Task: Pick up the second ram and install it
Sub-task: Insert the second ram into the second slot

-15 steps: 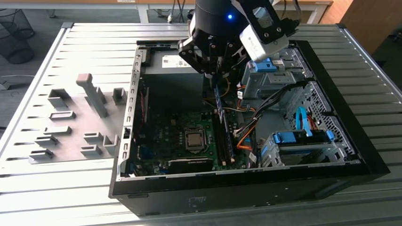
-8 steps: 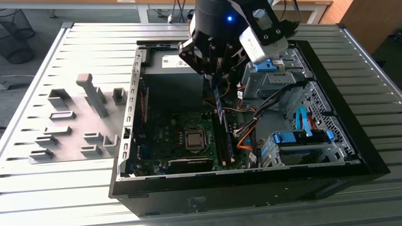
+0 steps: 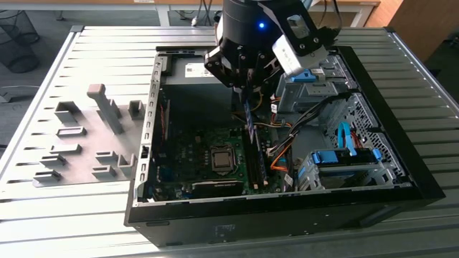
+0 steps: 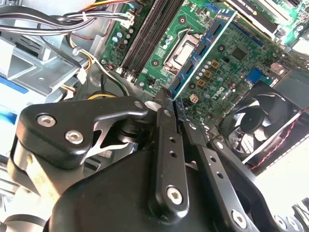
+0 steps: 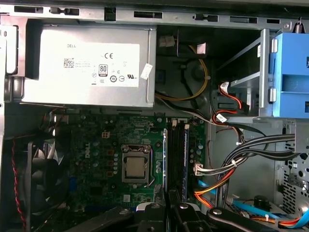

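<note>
The hand is closed on the second ram. In the second wrist view its two black fingers pinch one end of the thin blue stick, which juts out from them edge-on over the motherboard. I judge it is held by its end and on edge so that its long lower edge can meet a slot squarely.

In that view the stick passes just beside the CPU socket, on the side facing the case fan. The dark memory slots lie on the socket's other side, so the stick is not yet seated. It runs roughly parallel to them, which suits the insertion.

In the exterior view the hand hangs inside the open PC case, above the CPU socket. The case lies on its side on the slatted worktop, which leaves the board open from above.

By count there is one stick in the hand, one CPU socket, one case fan and one power supply beyond the socket. Two blue drive carriers sit to the exterior view's right of the socket. About ten grey holder blocks stand well apart from the socket, outside the case. I cannot tell how many slots there are, or whether any is filled.
</note>
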You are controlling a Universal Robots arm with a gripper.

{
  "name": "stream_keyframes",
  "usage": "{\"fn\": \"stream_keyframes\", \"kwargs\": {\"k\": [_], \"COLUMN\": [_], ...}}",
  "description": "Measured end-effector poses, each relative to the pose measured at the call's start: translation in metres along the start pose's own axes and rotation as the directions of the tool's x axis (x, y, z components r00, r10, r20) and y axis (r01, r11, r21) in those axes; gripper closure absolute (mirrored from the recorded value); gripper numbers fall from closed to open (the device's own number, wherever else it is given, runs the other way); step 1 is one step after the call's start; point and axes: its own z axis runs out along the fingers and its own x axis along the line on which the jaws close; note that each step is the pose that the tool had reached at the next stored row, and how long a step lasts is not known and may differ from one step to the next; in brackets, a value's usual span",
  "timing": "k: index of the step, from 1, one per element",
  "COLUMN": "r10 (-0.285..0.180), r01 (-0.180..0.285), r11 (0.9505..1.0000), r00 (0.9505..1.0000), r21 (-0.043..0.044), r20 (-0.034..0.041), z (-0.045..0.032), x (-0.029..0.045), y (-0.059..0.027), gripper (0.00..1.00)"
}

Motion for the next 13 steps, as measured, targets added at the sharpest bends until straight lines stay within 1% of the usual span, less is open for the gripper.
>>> {"fn": "stream_keyframes", "kwargs": {"k": [4,13], "r10": [0.000,0.000], "r01": [0.000,0.000], "r11": [1.0000,1.0000], "r00": [1.0000,1.0000], "r21": [0.0000,0.0000], "r20": [0.0000,0.0000], "z": [0.0048,0.0213], "x": [0.0000,-0.0044], "y": [0.0000,-0.0002], "gripper": [0.86,0.86]}}
